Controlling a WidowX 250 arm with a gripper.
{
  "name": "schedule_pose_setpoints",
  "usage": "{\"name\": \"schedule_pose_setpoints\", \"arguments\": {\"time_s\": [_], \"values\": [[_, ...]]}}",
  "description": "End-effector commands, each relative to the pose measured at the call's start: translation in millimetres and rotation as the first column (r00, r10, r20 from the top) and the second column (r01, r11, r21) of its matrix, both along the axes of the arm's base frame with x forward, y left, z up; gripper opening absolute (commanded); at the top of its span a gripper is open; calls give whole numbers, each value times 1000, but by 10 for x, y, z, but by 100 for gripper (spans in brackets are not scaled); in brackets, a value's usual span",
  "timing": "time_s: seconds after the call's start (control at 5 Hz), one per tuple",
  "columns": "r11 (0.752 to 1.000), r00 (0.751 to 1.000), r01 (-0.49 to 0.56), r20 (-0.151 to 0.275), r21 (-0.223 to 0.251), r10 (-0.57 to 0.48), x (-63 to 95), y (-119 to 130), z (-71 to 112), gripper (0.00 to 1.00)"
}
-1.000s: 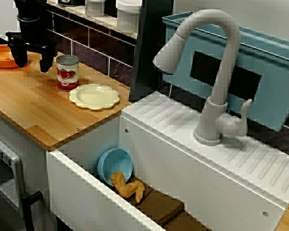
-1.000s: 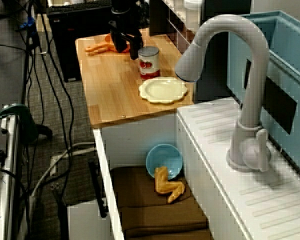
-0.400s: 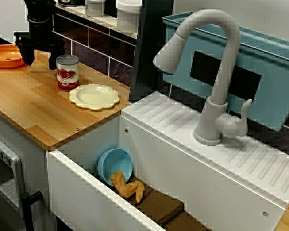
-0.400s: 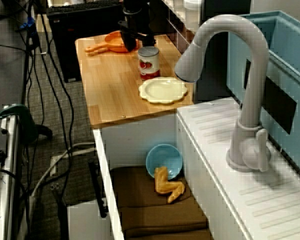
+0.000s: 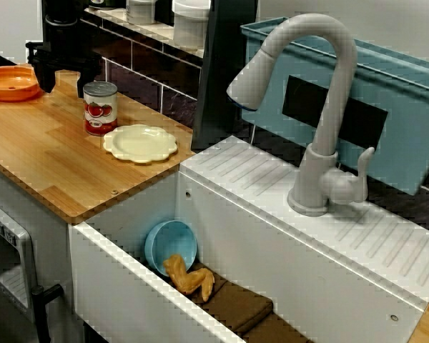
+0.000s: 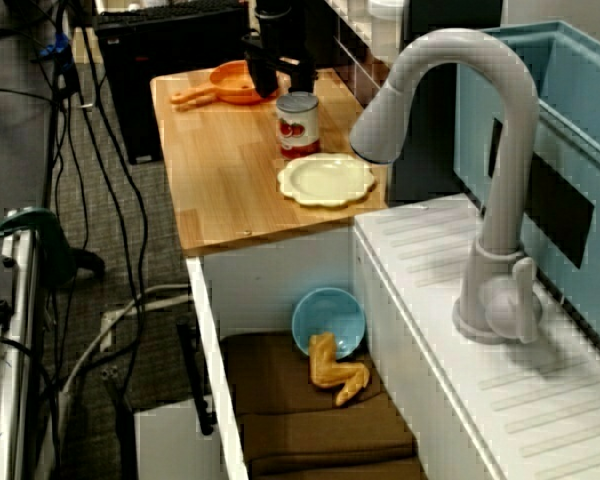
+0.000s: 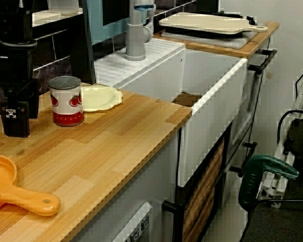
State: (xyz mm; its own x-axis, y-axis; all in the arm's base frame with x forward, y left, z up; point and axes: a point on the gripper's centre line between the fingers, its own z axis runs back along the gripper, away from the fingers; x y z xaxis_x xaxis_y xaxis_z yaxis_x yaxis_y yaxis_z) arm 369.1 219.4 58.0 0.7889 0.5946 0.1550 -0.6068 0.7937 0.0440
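Observation:
My black gripper [image 5: 64, 86] hangs open and empty low over the wooden counter [image 5: 43, 157], close to the tiled back wall. A tomato can [image 5: 100, 107] stands upright just to its right, a small gap away. In the view along the counter, the gripper [image 7: 23, 123] sits left of the can [image 7: 66, 101], one finger [image 7: 15, 118] nearer the camera. An orange pan [image 5: 11, 82] lies on its other side. From above, the gripper [image 6: 280, 82] is between the pan [image 6: 230, 83] and the can [image 6: 298, 125]. A cream plate [image 5: 140, 143] lies beyond the can.
A white sink [image 5: 129, 286] adjoins the counter, holding a blue bowl [image 5: 171, 245], a toy chicken piece [image 5: 189, 277] and brown cloths. A grey faucet [image 5: 314, 107] arches over it. Shelf uprights and a teal bin [image 5: 386, 107] stand behind. Cables hang at the counter's end [image 6: 90, 120].
The gripper has moved from beside the orange pan toward the back wall and closer to the can, staying open and empty. Nothing else has moved.

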Motion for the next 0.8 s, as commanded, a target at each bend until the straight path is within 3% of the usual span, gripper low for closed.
{"name": "schedule_pose_setpoints", "arguments": {"time_s": [0.0,0.2,0.4,0.6], "values": [[996,997,-53,-56,-66,49,-170,-317,234,100],[991,993,-86,-92,-103,77,-280,-607,190,100],[992,994,-61,-92,-107,52,-441,-877,196,100],[992,995,-35,-101,-118,23,-535,-971,210,100]]}}
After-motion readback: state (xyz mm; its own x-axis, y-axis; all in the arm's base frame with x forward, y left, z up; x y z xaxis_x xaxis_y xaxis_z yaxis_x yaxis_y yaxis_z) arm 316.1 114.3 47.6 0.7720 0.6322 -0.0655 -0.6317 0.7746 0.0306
